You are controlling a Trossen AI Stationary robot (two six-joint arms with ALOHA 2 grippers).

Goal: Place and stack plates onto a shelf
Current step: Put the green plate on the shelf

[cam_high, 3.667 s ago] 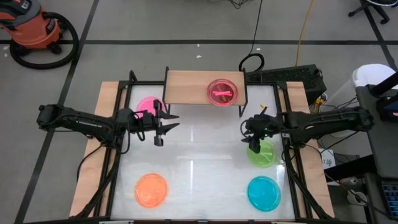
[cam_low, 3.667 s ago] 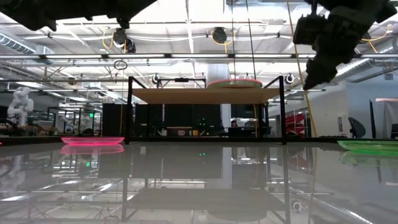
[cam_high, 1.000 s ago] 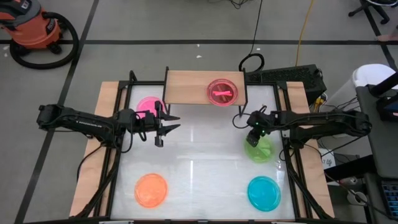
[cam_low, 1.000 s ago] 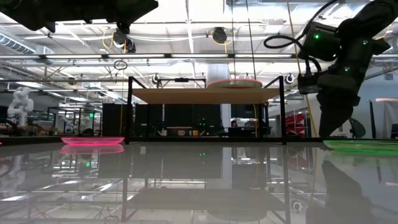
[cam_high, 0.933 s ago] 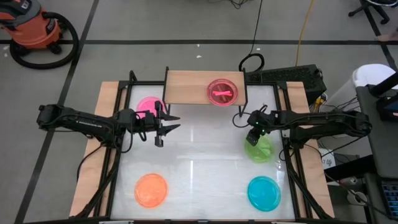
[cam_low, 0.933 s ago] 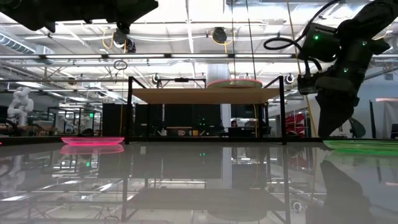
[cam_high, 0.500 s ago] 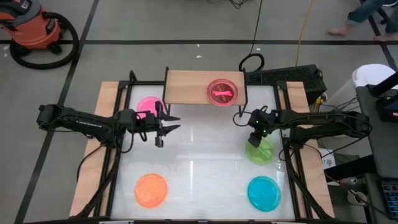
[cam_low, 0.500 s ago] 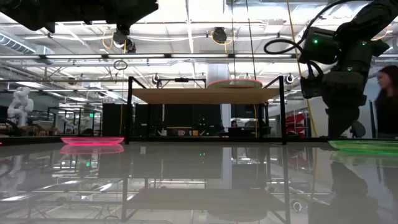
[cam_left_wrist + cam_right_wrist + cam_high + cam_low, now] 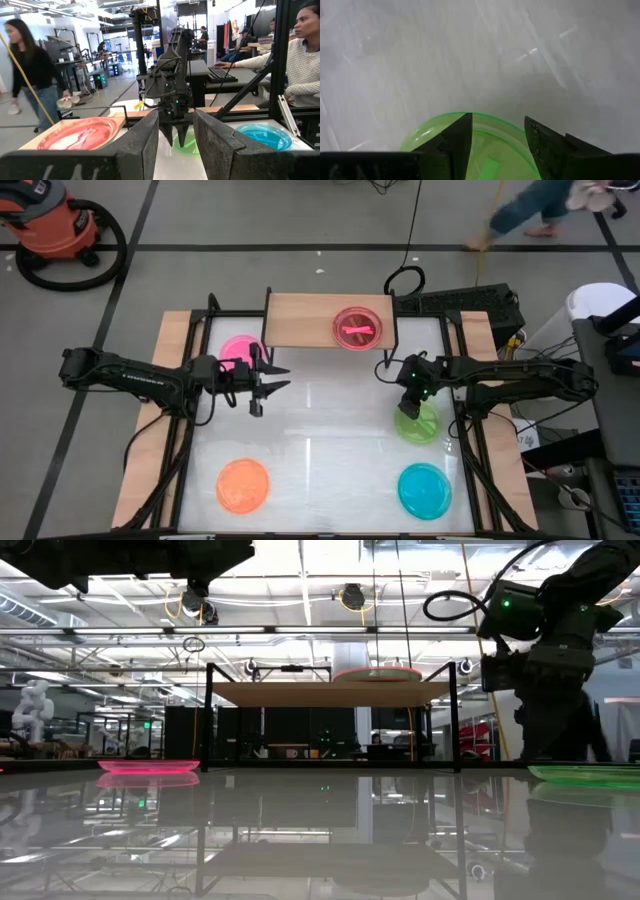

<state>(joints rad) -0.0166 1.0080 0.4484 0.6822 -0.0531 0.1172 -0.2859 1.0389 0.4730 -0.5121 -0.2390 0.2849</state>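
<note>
Right gripper (image 9: 494, 131) points straight down, fingers apart, straddling the far rim of the round translucent green plate (image 9: 419, 424) lying flat on the glossy white table (image 9: 320, 430). Left gripper (image 9: 268, 381) hangs open, level, beside the pink plate (image 9: 240, 350). Another pink plate (image 9: 357, 326) sits flat on the rectangular wood shelf (image 9: 300, 320), its long axis across the table.

My right gripper (image 9: 412, 402), raised beside the green plate (image 9: 419, 423) a few seconds earlier, now points down with parted fingers (image 9: 455, 137) straddling that plate's far rim, the plate itself sits slightly shifted, and a person (image 9: 540, 205) now crosses the floor beyond the table.
</note>
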